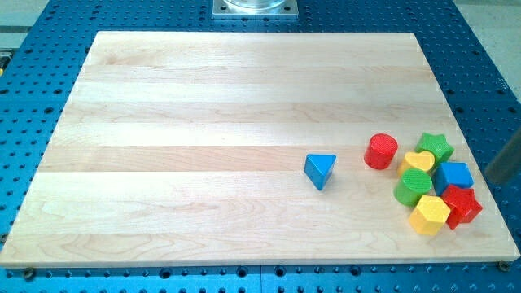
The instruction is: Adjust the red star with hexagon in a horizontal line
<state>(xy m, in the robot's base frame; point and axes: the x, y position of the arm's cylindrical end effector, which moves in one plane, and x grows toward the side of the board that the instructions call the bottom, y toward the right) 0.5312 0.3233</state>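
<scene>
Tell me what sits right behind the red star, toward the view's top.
The blue cube sits just above the red star. The yellow hexagon touches its left side. My tip is at the view's right edge, where a blurred rod shows.

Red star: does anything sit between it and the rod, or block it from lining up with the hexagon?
Nothing lies between: the rod enters from the view's right, its very end blurred, beside the red star. The yellow hexagon touches the star's left, already roughly level. The blue cube sits just above.

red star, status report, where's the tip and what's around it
My tip at view's right edge, off the board, right of blue cube. Red star touching yellow hexagon, slightly higher. Green cylinder crowds them.
</scene>
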